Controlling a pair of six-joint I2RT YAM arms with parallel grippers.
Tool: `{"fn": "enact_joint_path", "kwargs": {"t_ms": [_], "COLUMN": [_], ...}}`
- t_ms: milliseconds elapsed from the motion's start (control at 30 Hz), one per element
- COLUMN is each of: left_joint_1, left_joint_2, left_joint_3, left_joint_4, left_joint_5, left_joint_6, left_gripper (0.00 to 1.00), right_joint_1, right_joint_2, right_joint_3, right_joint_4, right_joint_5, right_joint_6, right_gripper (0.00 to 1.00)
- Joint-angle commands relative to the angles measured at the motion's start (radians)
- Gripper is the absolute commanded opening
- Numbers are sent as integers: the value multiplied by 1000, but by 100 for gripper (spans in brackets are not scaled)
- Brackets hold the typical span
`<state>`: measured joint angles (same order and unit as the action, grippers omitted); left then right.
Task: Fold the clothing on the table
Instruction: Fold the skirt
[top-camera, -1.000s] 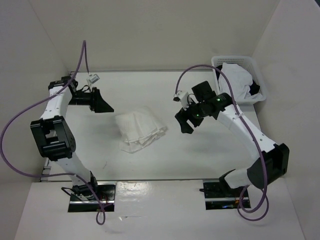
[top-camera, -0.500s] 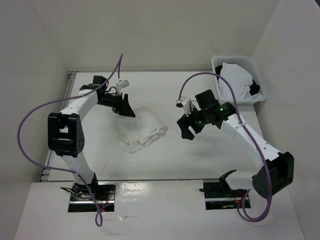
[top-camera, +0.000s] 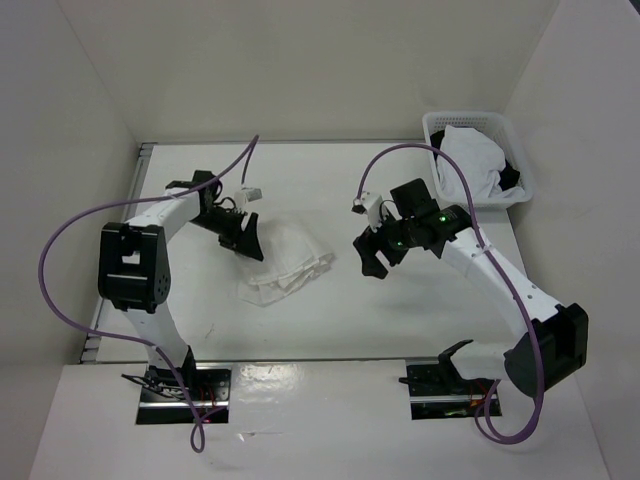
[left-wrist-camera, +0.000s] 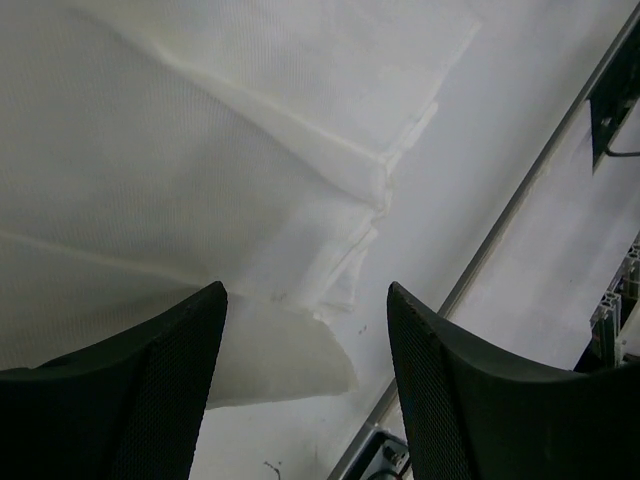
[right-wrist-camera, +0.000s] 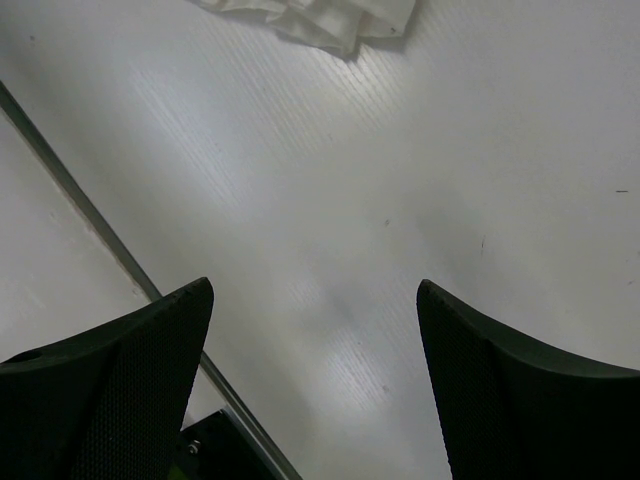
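Observation:
The clothing (top-camera: 287, 259) is a thin white pleated cloth lying partly folded on the table (top-camera: 420, 310), left of its middle. My left gripper (top-camera: 247, 240) hovers open over the cloth's upper left edge. In the left wrist view the layered clothing (left-wrist-camera: 200, 160) fills the upper left, and its corner lies below the open left gripper (left-wrist-camera: 305, 292), which holds nothing. My right gripper (top-camera: 372, 256) stands open just right of the cloth, over bare table. The right wrist view shows only a corner of the clothing (right-wrist-camera: 320, 20) at the top, well ahead of the open right gripper (right-wrist-camera: 315, 288).
A white basket (top-camera: 478, 122) at the table's far right corner holds a bulky white cloth (top-camera: 472, 160) and something dark. White wall panels close in the table on three sides. A grey metal edge strip (left-wrist-camera: 520, 200) runs along the near side.
The left arm has swung in from the far left, and its gripper now hangs over the clothing's left edge. The right gripper has shifted slightly and stays beside the cloth.

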<state>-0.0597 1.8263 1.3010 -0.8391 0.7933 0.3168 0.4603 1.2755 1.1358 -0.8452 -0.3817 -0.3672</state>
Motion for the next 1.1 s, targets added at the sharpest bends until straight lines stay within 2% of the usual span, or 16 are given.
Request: {"fn": "enact_joint_path", "kwargs": {"t_ms": [0,167,500,633,800,933,1067], "left_joint_1": [0,0,0,9,9,-14,-68], "left_joint_2": [7,50,30,-22,-105,-76,28], "left_joint_3": [-6,12,-35,59,230,241,205], "left_joint_4": [-89,-185,-204,-291,-305,-259,-178], "left_joint_5": [-63,-101,-198,-151,-7,95,144], "left_joint_6": [71,142,165,209,176,154,120], "left_gripper": [72,71,70,70,71,71,71], "right_joint_1": [-6,-6,-6,-6,-6,-6,-6], "right_joint_2": [-24,-24,-24,-24,-34,-34,-25], "right_joint_3": [-13,-13,-22,-22,-22,-22,-22], "right_joint_4": [54,54,63,63,63,63,63], "right_joint_5": [-5,-5,4,4,4,4,4], "right_joint_6": [5,14,14,14,14,14,14], "right_gripper": [87,87,87,87,87,87,87]}}
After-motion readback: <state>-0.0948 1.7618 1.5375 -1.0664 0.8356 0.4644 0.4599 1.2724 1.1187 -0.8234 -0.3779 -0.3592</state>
